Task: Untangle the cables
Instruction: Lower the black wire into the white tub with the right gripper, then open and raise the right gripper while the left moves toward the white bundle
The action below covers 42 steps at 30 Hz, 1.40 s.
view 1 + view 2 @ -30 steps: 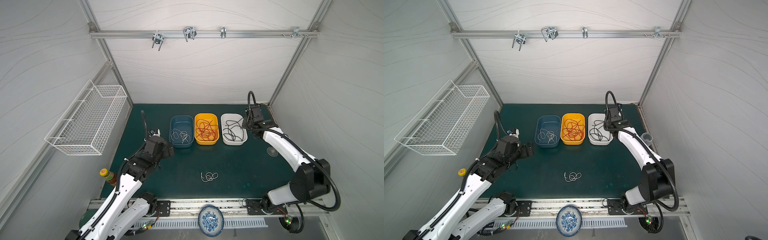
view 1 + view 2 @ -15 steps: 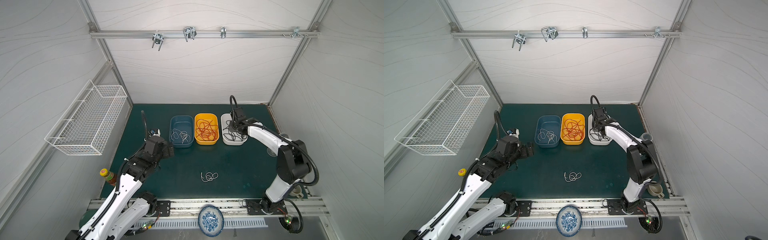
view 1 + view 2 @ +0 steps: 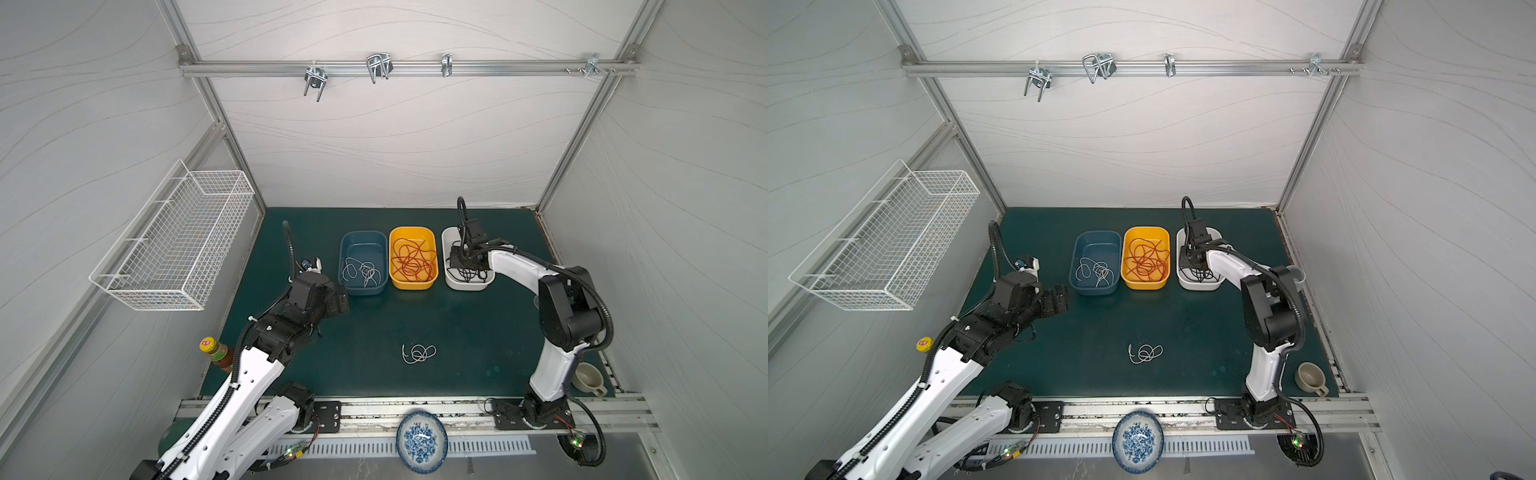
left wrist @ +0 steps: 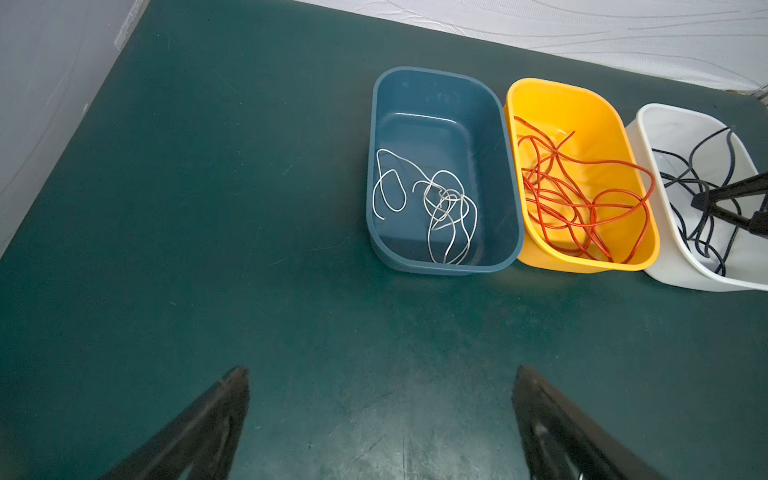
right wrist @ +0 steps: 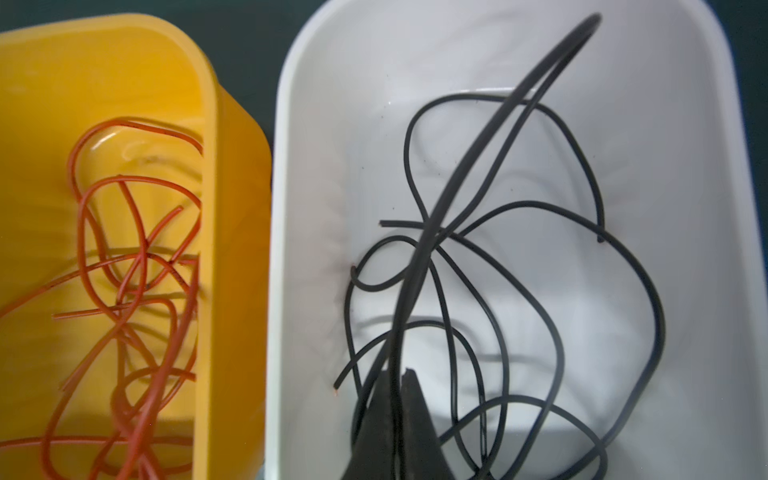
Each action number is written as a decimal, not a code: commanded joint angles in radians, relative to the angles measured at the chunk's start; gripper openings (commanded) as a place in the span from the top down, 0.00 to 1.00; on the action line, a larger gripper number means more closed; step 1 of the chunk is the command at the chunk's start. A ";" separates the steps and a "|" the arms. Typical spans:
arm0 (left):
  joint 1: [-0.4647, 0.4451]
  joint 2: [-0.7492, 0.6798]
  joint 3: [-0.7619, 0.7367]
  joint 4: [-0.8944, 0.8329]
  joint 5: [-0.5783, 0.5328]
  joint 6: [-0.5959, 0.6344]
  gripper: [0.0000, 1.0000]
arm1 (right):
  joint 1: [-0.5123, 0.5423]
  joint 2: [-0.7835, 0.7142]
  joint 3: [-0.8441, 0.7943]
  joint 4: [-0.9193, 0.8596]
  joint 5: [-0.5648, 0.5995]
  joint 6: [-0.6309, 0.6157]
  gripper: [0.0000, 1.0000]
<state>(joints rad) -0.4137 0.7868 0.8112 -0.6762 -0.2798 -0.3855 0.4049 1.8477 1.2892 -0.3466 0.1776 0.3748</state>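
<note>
A loose white cable (image 3: 419, 353) lies coiled on the green mat (image 3: 478, 332) in both top views. More white cables (image 4: 436, 208) lie in the blue bin (image 4: 440, 79). Red cables (image 4: 582, 199) fill the yellow bin (image 4: 569, 89). Black cables (image 5: 519, 291) sit in the white bin (image 5: 291, 208). My right gripper (image 5: 401, 374) is down inside the white bin, shut on a black cable (image 5: 457, 187) that rises from its jaws. My left gripper (image 4: 380, 374) hovers open over bare mat, left of and nearer than the blue bin, holding nothing.
A white wire basket (image 3: 174, 237) hangs on the left wall. A bottle (image 3: 216, 353) stands at the mat's left edge, a cup (image 3: 588, 378) at its right front corner. A blue patterned plate (image 3: 422, 440) sits in front of the rail.
My right arm has swung left from beside the white bin and lowered its shut gripper into it. The left arm has barely moved.
</note>
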 commanded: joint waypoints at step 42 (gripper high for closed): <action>-0.114 0.111 0.009 -0.057 0.205 -0.226 0.02 | 0.085 -0.847 -0.260 -0.318 -0.150 0.046 0.01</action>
<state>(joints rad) -0.5171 0.8951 0.8112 -0.7284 -0.1360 -0.5213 0.4774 1.0752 1.0477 -0.5938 0.0452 0.4232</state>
